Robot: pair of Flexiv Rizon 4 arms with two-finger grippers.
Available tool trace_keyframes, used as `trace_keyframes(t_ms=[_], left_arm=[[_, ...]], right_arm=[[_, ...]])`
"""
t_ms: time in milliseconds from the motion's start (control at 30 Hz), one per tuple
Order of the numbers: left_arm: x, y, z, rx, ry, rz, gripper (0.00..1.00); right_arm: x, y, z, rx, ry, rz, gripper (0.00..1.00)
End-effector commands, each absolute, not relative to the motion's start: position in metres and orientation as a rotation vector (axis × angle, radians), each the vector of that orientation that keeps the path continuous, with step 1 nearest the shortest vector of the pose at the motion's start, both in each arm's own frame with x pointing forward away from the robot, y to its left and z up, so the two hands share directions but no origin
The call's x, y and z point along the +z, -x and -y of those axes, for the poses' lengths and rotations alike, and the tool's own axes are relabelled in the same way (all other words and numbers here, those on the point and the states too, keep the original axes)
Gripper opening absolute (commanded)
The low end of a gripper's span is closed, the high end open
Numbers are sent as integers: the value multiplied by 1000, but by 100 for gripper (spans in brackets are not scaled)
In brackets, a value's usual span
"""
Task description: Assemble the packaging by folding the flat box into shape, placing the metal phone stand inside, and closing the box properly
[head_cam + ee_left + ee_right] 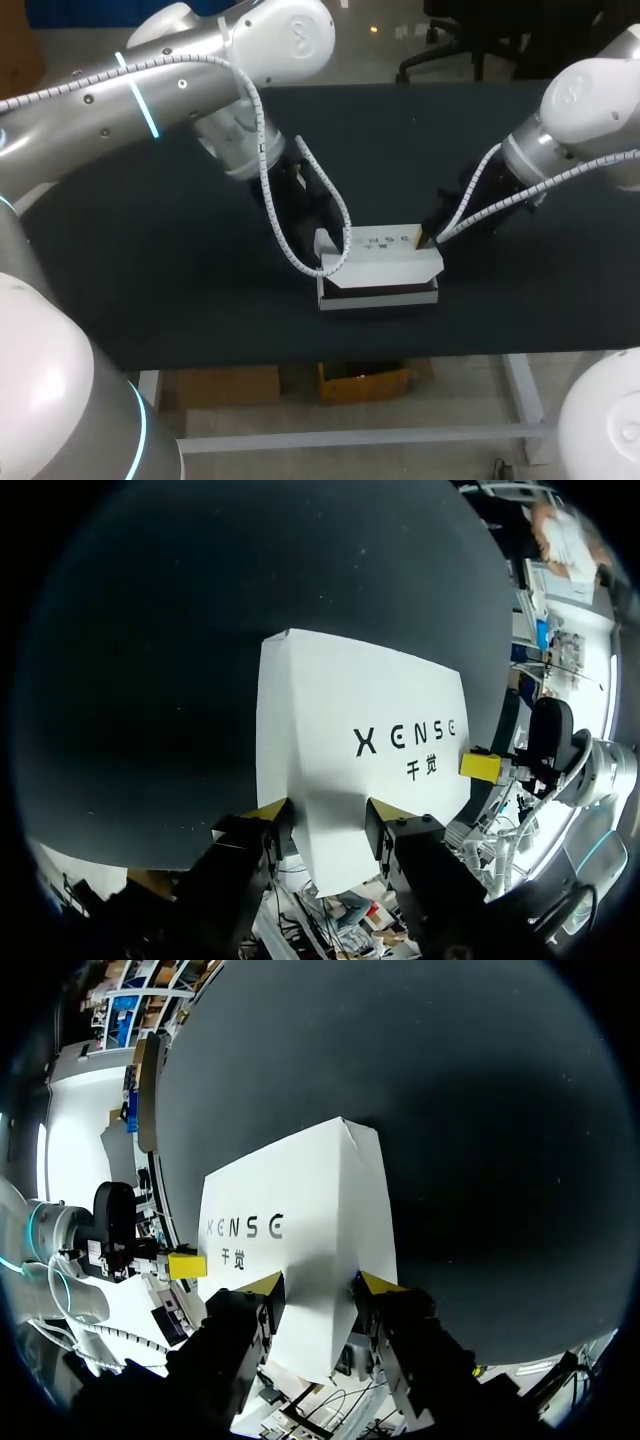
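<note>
A white box (380, 272) sits on the dark tabletop (150, 290), its printed lid folded forward over it, partly closed, and its dark inside showing toward the front. What lies inside the box cannot be told. The left fingers (262, 813) are at the box's left end, clamped on the white lid's edge, which runs down between them and touches both yellow tips. The right fingers (380, 1283) are at the box's right end and grip the lid's edge the same way, one tip on each side. From the left wrist, one yellow tip of the right fingers shows just beyond the box's far end. A white coiled cable (298, 262) from the left arm hangs just beside the box's left end.
</note>
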State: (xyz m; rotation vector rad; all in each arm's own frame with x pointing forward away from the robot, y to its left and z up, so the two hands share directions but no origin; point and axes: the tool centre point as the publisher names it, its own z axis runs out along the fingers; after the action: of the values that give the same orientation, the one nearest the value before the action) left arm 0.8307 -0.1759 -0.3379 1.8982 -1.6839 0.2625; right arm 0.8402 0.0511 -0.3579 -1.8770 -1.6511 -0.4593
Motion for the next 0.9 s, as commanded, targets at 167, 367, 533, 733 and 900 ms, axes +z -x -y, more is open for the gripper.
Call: trace_keyframes(t_ms=[167, 367, 533, 733, 900], left_arm=[[-337, -835, 184, 238, -1886, 1678, 48], [-336, -837, 183, 222, -1874, 1665, 48], [-336, -837, 182, 210, -1867, 1655, 48], [-334, -839, 182, 195, -1864, 1644, 48], [-333, -839, 182, 183, -1859, 1636, 48]], right_arm=[[-357, -840, -58, -451, 1871, 1647, 44], [-356, -838, -59, -445, 1873, 1643, 44], [-355, -837, -59, -440, 1872, 1638, 43], [-354, -837, -61, -434, 1867, 1633, 43], [-353, -836, -62, -428, 1862, 1629, 43]])
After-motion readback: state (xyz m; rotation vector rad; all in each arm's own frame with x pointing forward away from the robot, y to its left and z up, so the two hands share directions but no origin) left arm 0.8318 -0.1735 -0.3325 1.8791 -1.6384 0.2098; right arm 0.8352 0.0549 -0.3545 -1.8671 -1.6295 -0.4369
